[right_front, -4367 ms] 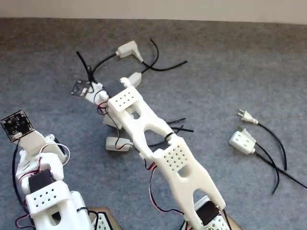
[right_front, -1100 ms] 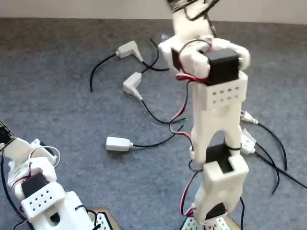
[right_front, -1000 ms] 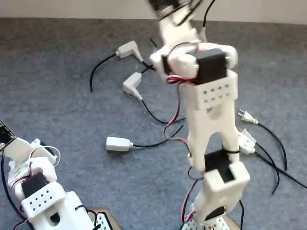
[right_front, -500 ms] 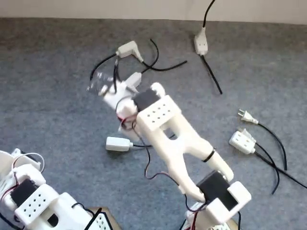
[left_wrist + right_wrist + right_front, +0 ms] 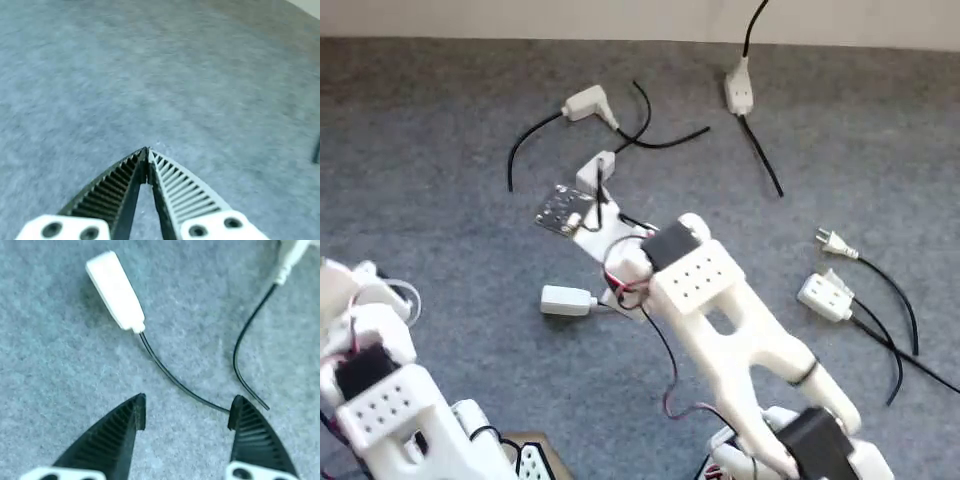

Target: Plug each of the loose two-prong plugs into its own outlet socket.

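Several white connectors on black cables lie loose on the grey carpet. A two-prong plug rests beside a white outlet block at the right. Two angled white plugs lie at the back left, and another white connector at the far edge. A flat white block lies mid-left. My right gripper hangs open just short of that block, its jaws on either side of the block's cable. My left gripper is shut on nothing, low over bare carpet.
The right arm stretches from the near right across the middle and hides the carpet under it. The left arm's base stands at the near left. Loose cables trail off the right side.
The right arm has come back from the far edge to lie low over the middle, near the flat white block. A white connector now lies at the far edge. The left arm has drawn back.
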